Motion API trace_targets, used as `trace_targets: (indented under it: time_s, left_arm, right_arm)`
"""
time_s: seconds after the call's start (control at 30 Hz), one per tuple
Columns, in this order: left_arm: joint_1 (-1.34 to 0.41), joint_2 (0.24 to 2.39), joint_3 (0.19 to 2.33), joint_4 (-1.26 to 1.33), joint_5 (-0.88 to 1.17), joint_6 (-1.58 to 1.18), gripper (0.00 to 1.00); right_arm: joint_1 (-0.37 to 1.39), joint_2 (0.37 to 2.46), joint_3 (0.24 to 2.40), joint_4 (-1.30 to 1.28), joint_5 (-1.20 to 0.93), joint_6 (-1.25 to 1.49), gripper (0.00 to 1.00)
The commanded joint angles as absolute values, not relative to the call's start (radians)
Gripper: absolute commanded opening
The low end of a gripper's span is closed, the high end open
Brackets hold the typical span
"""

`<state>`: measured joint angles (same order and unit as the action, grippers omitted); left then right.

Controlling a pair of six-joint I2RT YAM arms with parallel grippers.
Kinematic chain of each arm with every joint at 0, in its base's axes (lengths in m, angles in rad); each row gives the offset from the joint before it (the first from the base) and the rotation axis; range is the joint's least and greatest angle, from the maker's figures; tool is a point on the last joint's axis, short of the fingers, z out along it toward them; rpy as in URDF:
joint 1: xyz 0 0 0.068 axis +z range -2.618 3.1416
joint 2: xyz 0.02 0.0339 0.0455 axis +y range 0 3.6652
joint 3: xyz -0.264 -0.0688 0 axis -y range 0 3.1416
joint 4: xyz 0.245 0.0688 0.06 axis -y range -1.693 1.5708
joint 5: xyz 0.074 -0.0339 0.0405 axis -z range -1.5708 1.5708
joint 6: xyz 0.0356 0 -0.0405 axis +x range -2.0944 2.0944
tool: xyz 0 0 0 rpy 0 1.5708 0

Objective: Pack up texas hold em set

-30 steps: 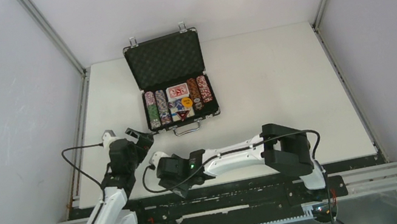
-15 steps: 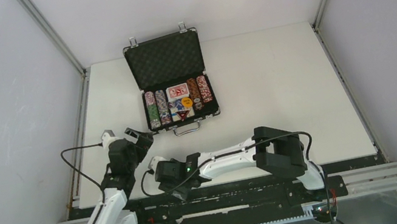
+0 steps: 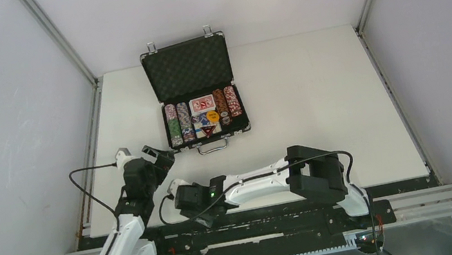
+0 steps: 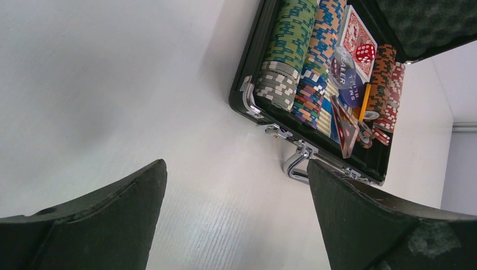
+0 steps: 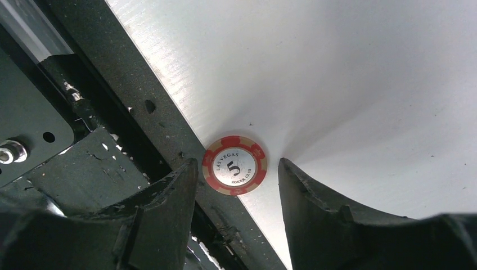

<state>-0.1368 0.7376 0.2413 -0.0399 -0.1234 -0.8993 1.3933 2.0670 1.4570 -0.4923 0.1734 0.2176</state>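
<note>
Right gripper (image 5: pixel 236 167) is down low, fingers spread astride the red chip (image 5: pixel 234 165). Pinch its rim squarely. Left gripper (image 4: pixel 236 185) gapes empty.

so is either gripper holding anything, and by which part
Nothing is held. The right gripper stands open around the red chip at the table's near edge, not clamping it; the left gripper is open and empty.

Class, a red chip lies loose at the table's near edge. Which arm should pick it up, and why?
Right: the right pincer brackets the red chip; the left pincer points at the case instead.
</note>
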Motion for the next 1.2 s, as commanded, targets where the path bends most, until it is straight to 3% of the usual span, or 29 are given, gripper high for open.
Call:
trace_targets:
  time_s: [0.0,0.87,1.17]
  left_arm:
    - [-0.126,0.728,0.219,-0.023,-0.117,-0.899,0.99]
    - [-0.127,0.742,0.221,-0.009,-0.101,-0.899,0.99]
    - [-0.127,0.742,0.222,-0.01,-0.101,-0.899,0.99]
  right_arm:
    - [1.41,2.083,1.488,-0.511,0.2,0.217,0.61]
    - [1.373,2.014,1.456,-0.491,0.256,0.22,0.36]
    - [1.354,1.97,1.45,-0.492,0.282,0.212,0.36]
